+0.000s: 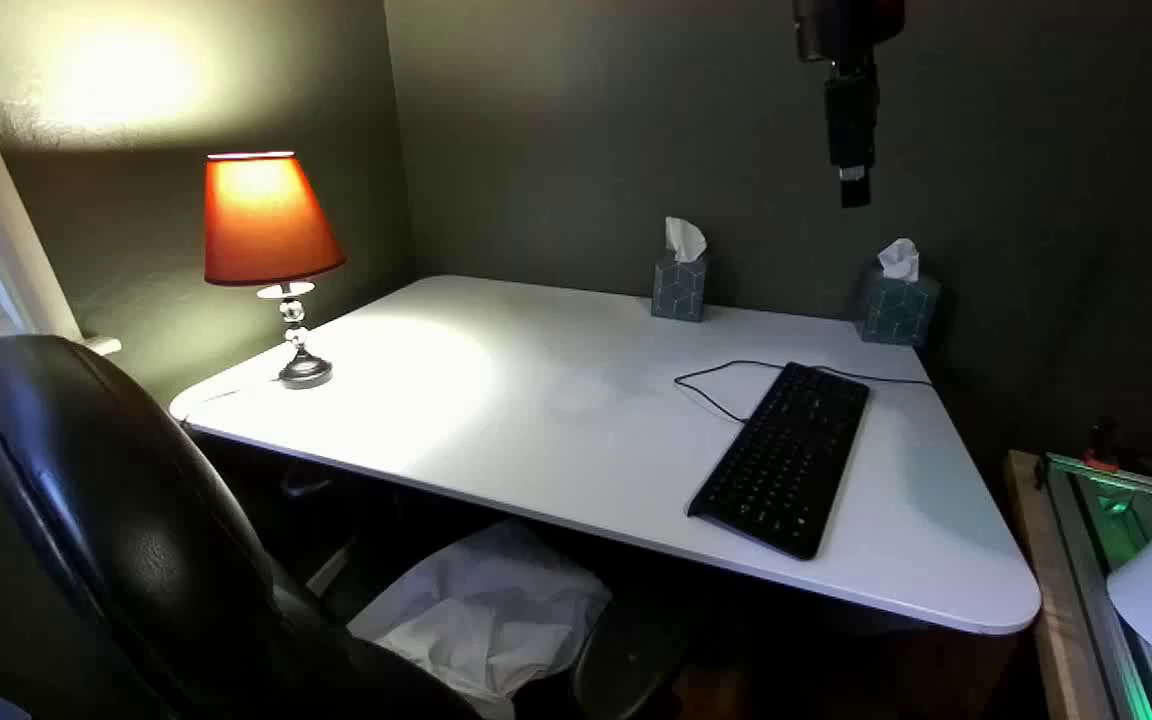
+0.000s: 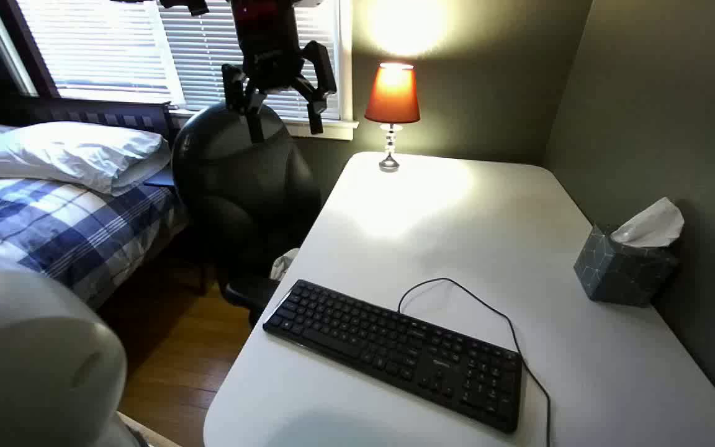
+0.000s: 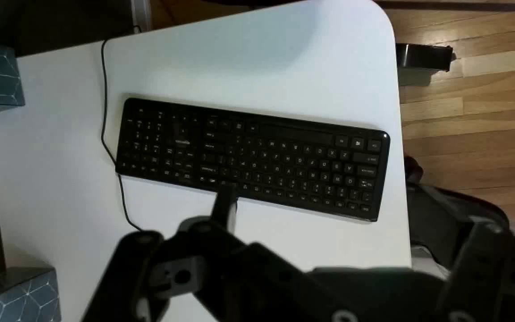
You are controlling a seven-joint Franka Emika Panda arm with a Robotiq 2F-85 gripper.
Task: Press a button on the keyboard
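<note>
The black keyboard (image 1: 786, 455) lies flat on the white desk in both exterior views (image 2: 395, 354). In the wrist view the whole keyboard (image 3: 257, 156) shows below the gripper, with its letters upside down. Its thin black cable (image 2: 485, 303) curves across the desk. My gripper (image 2: 286, 127) is open and empty, pointing down, with its two fingers well apart. It hangs high above the desk in both exterior views (image 1: 854, 188), clear of the keyboard. In the wrist view one finger overlaps the keyboard's lower edge in the picture; the other finger is hard to make out.
The white desk (image 1: 556, 400) also bears a lamp with an orange shade (image 1: 266, 225) and two tissue boxes (image 1: 679, 288) (image 1: 898, 308) by the wall. A black office chair (image 1: 106, 520) stands at the desk's edge. A bed (image 2: 72, 211) is beyond it.
</note>
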